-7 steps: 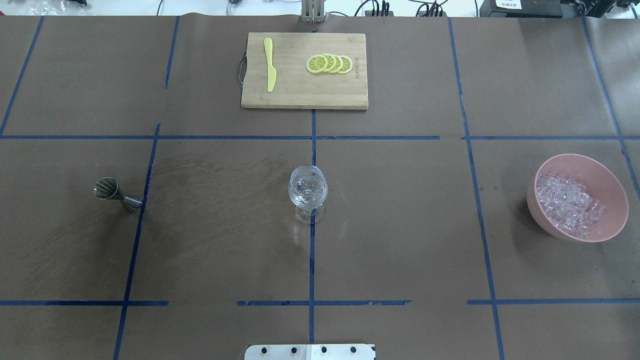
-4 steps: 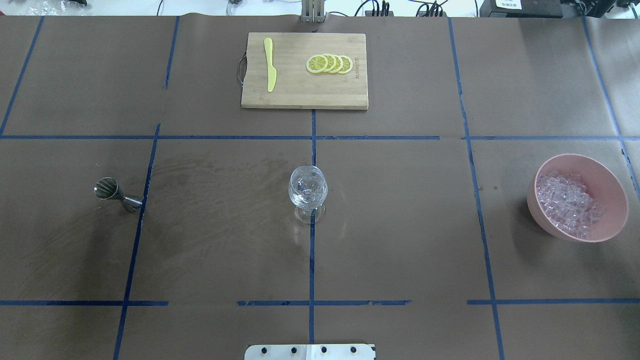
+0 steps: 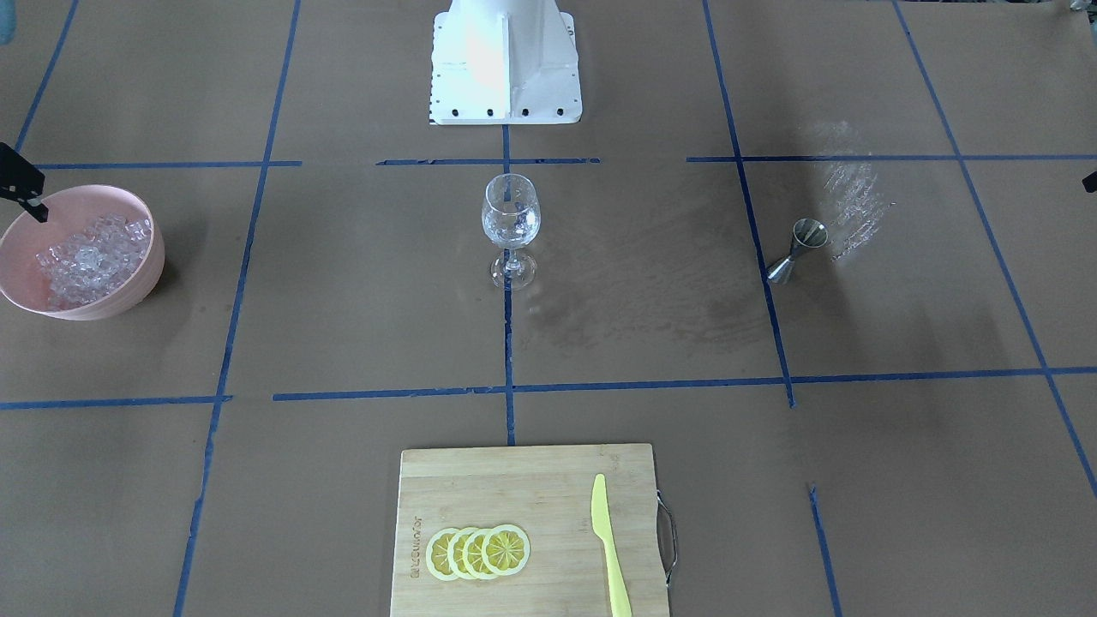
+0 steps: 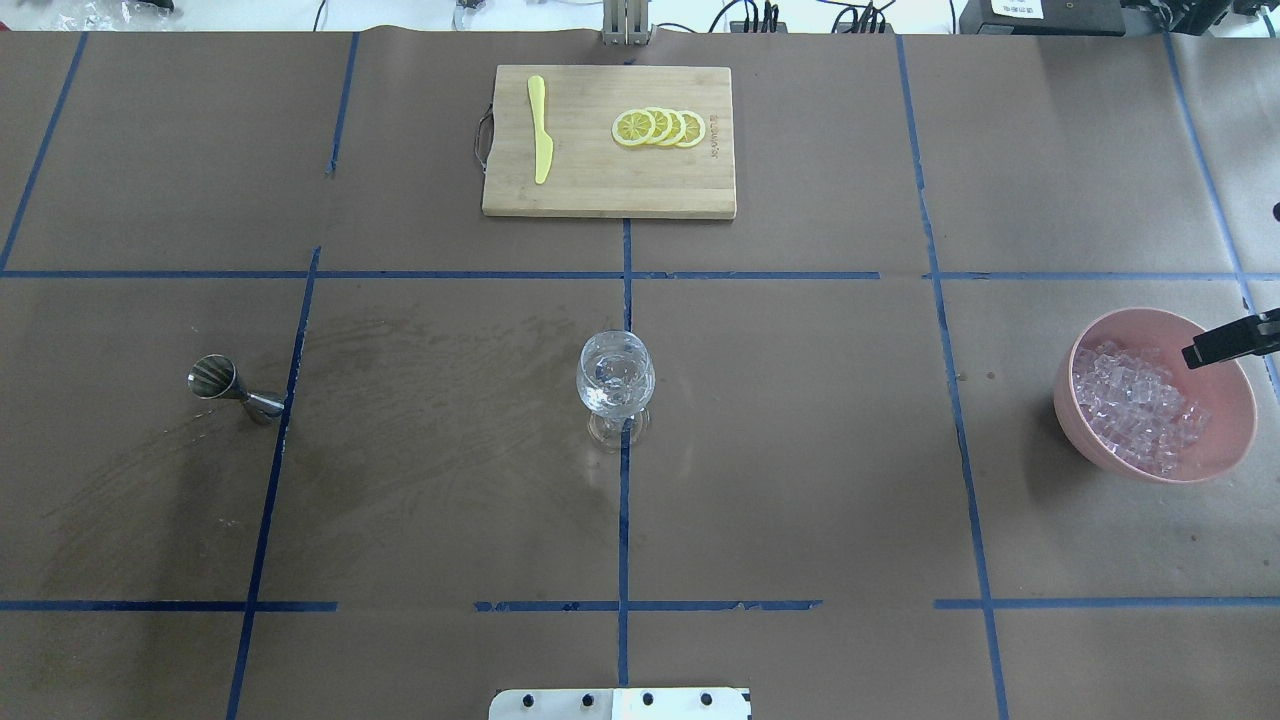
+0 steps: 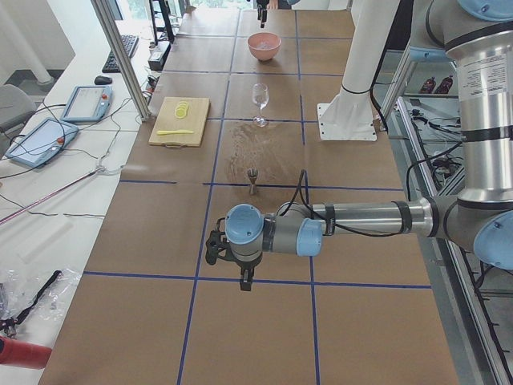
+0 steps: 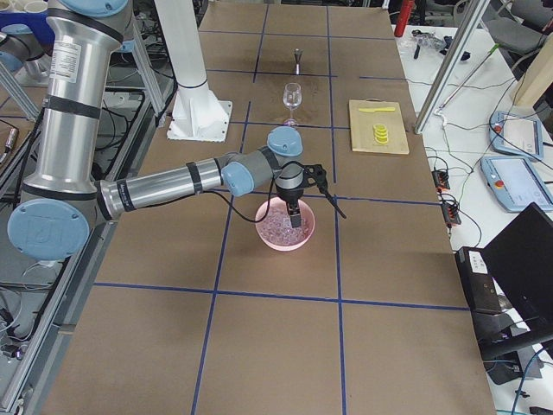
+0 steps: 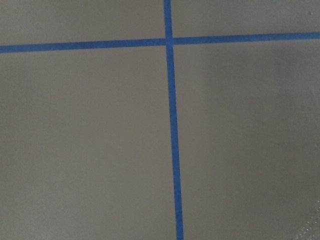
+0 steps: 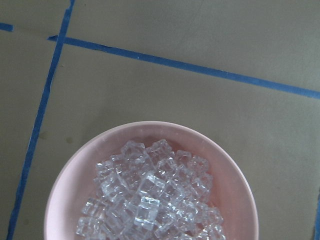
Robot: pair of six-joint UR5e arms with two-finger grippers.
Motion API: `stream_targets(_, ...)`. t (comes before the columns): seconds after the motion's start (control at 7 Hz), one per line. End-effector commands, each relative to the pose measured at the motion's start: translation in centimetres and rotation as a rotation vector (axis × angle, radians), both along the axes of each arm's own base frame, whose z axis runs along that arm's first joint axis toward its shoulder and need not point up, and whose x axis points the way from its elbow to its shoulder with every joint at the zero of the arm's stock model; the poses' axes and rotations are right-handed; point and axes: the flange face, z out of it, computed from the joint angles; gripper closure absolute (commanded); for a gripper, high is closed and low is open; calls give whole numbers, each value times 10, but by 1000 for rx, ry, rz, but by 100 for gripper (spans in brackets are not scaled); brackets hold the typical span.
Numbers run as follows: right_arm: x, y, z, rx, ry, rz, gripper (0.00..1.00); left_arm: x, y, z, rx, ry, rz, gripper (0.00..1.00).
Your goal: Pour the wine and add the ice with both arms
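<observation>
A pink bowl (image 4: 1236,430) heaped with ice (image 4: 1135,405) stands at the table's right. My right gripper (image 4: 1200,353) hangs over the bowl's far rim, entering from the right edge. Only a black finger tip shows, so I cannot tell how its jaws stand. The right wrist view looks straight down on the ice (image 8: 150,200). A clear wine glass (image 4: 615,375) stands upright at the centre. A steel jigger (image 4: 225,385) stands at the left. My left gripper (image 5: 245,282) hangs over bare paper, well short of the jigger (image 5: 252,175); I cannot tell its state.
A wooden cutting board (image 4: 600,190) at the far middle holds lemon slices (image 4: 660,128) and a yellow knife (image 4: 540,130). The white pedestal (image 3: 504,60) stands on the robot's side of the glass. Blue tape lines grid the brown paper.
The right gripper's tip has come into the overhead view from the right edge, over the bowl's far rim. The glass, jigger and board have not moved.
</observation>
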Motion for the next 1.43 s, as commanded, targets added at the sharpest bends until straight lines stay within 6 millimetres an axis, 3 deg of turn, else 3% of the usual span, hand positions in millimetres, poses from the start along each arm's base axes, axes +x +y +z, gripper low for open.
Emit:
stream_targets(0.0,-34,12,2,-38,33,6,0,-4,-9,-31,58,9,-12,0)
stream_targets(0.14,-44,18,4,-65,35,12,1,-4,-12,-36,69,9,-13,0)
stream_targets(0.29,-52,20,7,-72,59,31,12,-4,-12,-37,73,9,-13,0)
stream_targets(0.43,-54,17,13,-69,80,39,32,-4,-15,-40,80,9,-13,0)
stream_targets(1.0,-66,7,40,-26,60,36,31,-4,-18,-41,84,10,-13,0)
stream_targets(1.29,-69,5,33,-18,45,42,32,-4,-18,-40,82,9,-12,0)
